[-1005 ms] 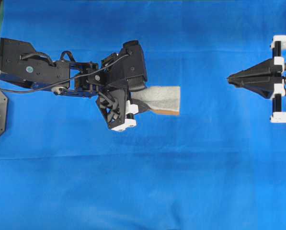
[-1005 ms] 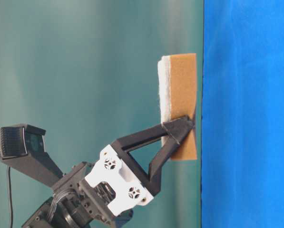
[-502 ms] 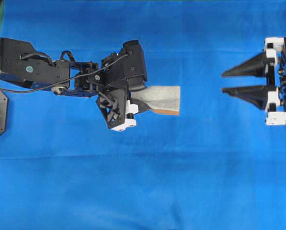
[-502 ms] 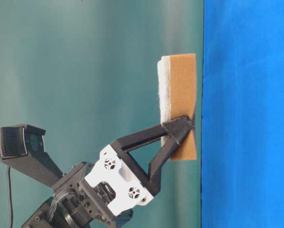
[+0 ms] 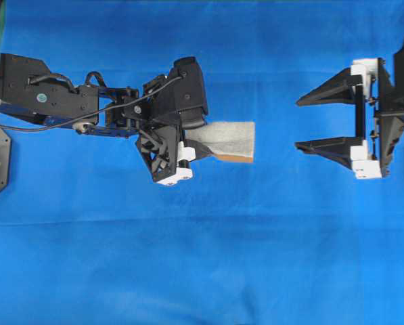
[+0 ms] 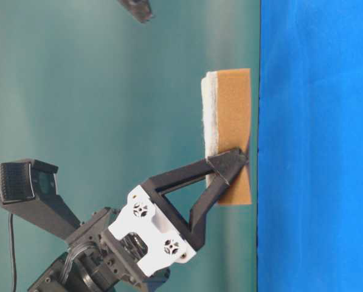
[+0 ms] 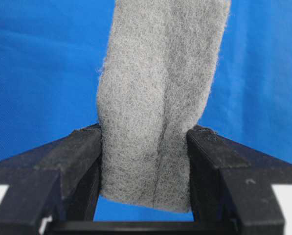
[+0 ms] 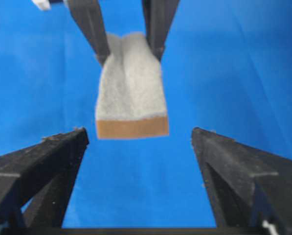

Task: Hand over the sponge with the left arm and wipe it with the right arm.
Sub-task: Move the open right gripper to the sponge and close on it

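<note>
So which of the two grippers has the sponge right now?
The left gripper, its fingers pinching one end of the sponge. The right gripper stands wide open and empty, apart from it.

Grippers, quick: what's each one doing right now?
Left gripper: closed on the sponge, holding it out.
Right gripper: open, empty, facing the sponge without touching it.

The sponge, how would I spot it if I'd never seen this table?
Find the blue cloth and the black left gripper over it. Pinched in its jaws is the sponge: the only pale, fuzzy grey block here, with an orange-brown layer on one side.
</note>
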Tool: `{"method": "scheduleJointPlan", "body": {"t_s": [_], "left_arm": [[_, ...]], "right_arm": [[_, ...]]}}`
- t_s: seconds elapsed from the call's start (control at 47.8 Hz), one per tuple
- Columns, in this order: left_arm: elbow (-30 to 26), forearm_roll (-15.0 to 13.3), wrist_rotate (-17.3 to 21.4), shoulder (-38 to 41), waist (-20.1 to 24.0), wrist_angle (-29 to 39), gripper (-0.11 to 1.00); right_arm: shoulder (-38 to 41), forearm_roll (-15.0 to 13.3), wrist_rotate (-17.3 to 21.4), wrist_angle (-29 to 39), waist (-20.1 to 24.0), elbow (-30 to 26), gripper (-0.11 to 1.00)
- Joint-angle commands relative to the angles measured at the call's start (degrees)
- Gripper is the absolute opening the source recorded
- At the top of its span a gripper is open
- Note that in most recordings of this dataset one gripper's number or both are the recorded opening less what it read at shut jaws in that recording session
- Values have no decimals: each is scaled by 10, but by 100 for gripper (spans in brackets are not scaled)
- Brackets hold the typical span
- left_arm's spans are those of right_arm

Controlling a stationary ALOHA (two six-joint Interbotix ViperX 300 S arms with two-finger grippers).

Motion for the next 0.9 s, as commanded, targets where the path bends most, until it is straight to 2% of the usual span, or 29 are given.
{"method": "scheduleJointPlan", "body": {"t_s": [0.0, 0.523, 0.879], "left_arm": [[-11, 1, 1, -10, -1, -4, 42], [-10, 1, 1, -9, -1, -5, 42], [-9, 1, 1, -9, -1, -4, 40]], "right_arm": [[15, -2, -1, -1, 0, -23, 74], [169, 4, 6, -4, 1, -124, 74], [231, 4, 6, 15, 5, -172, 74]]}}
